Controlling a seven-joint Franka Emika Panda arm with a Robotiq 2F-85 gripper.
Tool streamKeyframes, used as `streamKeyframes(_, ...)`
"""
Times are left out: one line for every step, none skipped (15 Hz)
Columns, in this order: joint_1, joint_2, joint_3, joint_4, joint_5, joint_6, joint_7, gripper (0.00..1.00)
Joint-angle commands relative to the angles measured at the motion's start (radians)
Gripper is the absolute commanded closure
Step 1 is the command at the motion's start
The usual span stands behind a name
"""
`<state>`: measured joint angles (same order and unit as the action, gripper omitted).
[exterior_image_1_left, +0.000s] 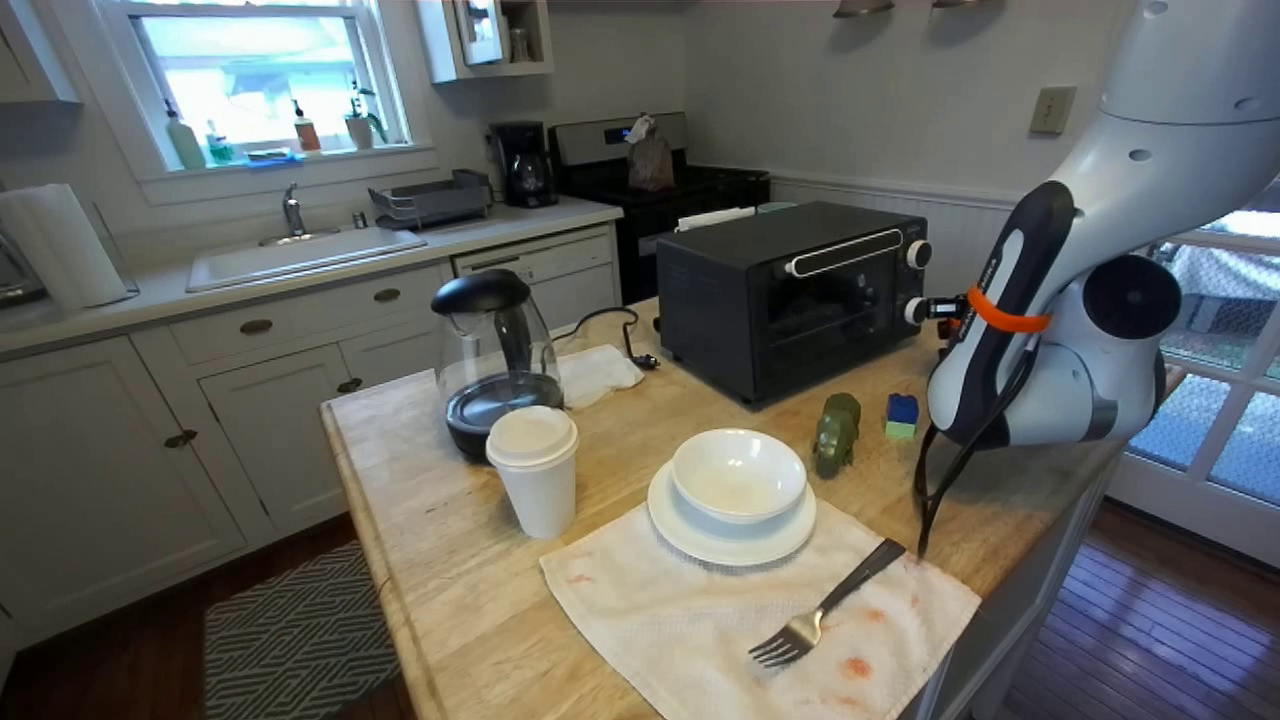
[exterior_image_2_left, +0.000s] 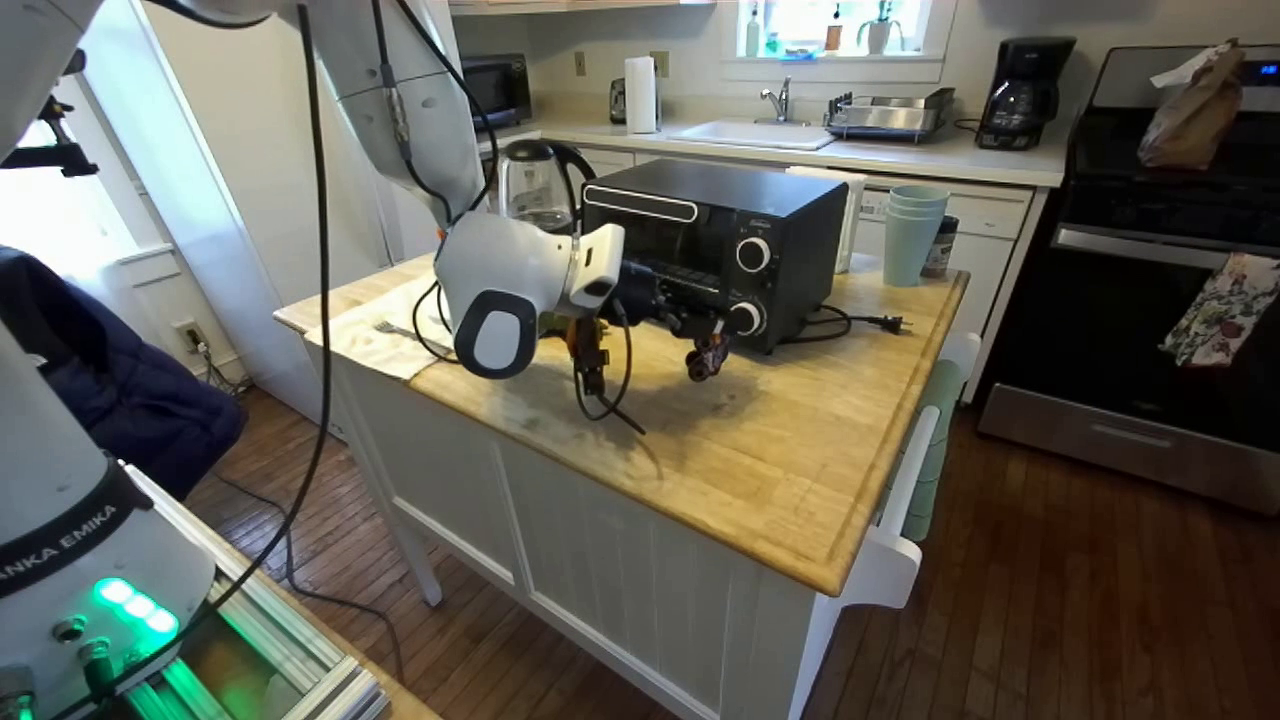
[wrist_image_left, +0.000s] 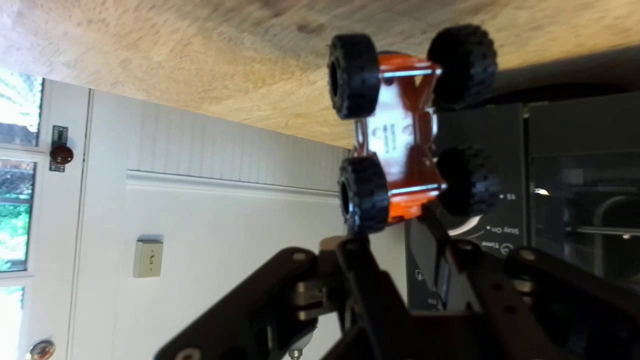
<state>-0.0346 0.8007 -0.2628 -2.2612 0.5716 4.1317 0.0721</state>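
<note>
My gripper (wrist_image_left: 395, 232) is shut on a small toy car (wrist_image_left: 397, 130) with an orange body and chunky black wheels. The car's underside faces the wrist camera. The car is held above the wooden tabletop (exterior_image_2_left: 800, 440), in front of the black toaster oven (exterior_image_1_left: 720, 240) by its knobs. In an exterior view the car (exterior_image_2_left: 707, 358) hangs dark and small below the gripper (exterior_image_2_left: 690, 325). In an exterior view the arm hides most of the gripper, and only a dark part shows beside the lower oven knob. The oven's control panel (wrist_image_left: 500, 130) is close behind the car in the wrist view.
A white bowl (exterior_image_1_left: 740, 470) sits on a plate (exterior_image_1_left: 665, 515) on a cloth (exterior_image_1_left: 690, 640) with a fork (exterior_image_1_left: 825, 605). A glass kettle (exterior_image_1_left: 500, 350), white cup (exterior_image_1_left: 537, 480), green toy animal (exterior_image_1_left: 837, 435) and blue-green block (exterior_image_1_left: 901, 415) stand nearby. Teal cups (exterior_image_2_left: 912, 240) stand beyond the oven.
</note>
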Motion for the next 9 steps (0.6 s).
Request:
streamKeyframes(-0.017,0.001,0.028,-0.007,0.033,0.012,-0.038,0.93)
streamKeyframes(-0.019,0.000,0.030,-0.010,0.030,0.011,-0.038,0.93)
streamKeyframes(-0.018,0.000,0.031,-0.014,0.030,0.008,-0.041,0.93)
streamKeyframes(-0.016,0.002,0.034,-0.018,0.036,0.006,-0.042,0.93)
streamKeyframes(-0.014,0.005,0.036,-0.022,0.045,0.005,-0.043,0.93)
streamKeyframes(-0.007,0.023,0.035,-0.015,0.075,0.021,-0.045,0.93)
streamKeyframes(-0.007,0.031,0.036,-0.015,0.082,0.021,-0.048,0.93)
streamKeyframes(-0.007,0.036,0.038,-0.013,0.095,0.022,-0.050,0.93)
streamKeyframes(-0.009,0.034,0.043,-0.015,0.103,0.019,-0.046,0.93)
